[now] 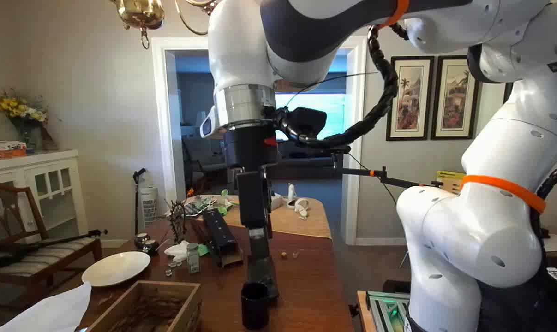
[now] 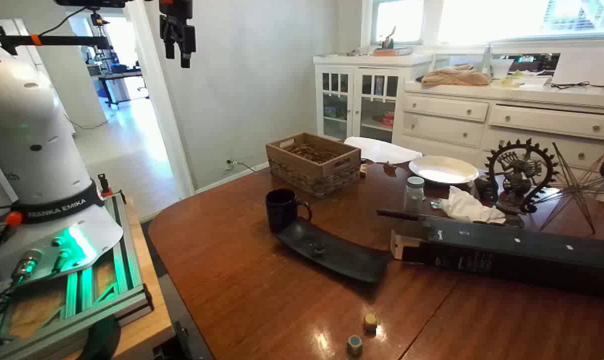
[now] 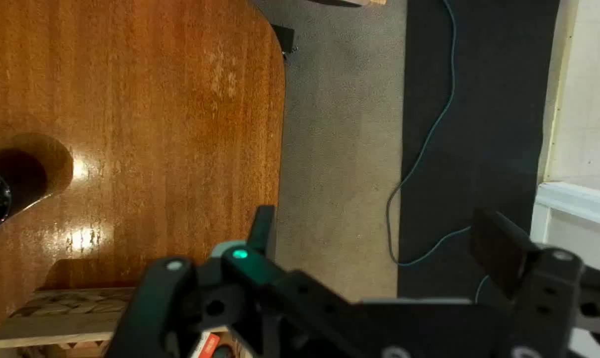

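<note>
Fingers spread wide and pinching nothing, the gripper hangs high, while the dark mug stands upright by the curved black tray because the table bears its base.

I see a plate near a dark statue.
Two framed pictures hang side by side on the wall.

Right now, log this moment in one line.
Jaws: open, empty; black mug: upright on table; dark tray: beside mug; wooden crate: on table
</note>
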You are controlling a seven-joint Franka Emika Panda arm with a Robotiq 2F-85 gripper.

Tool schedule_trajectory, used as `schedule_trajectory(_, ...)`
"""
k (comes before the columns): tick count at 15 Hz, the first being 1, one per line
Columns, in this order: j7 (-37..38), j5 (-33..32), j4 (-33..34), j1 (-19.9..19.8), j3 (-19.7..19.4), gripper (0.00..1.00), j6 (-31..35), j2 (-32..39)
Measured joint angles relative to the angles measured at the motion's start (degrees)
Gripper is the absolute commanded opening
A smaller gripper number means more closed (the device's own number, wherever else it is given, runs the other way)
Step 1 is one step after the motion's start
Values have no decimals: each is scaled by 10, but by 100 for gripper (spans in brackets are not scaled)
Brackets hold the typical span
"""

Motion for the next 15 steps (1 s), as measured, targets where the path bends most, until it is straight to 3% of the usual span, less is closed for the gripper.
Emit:
schedule_trajectory(7,18,-7,0,-9,6,100,7,0)
schedule_trajectory(15,140,-87,-5,-126,18,100,141,28)
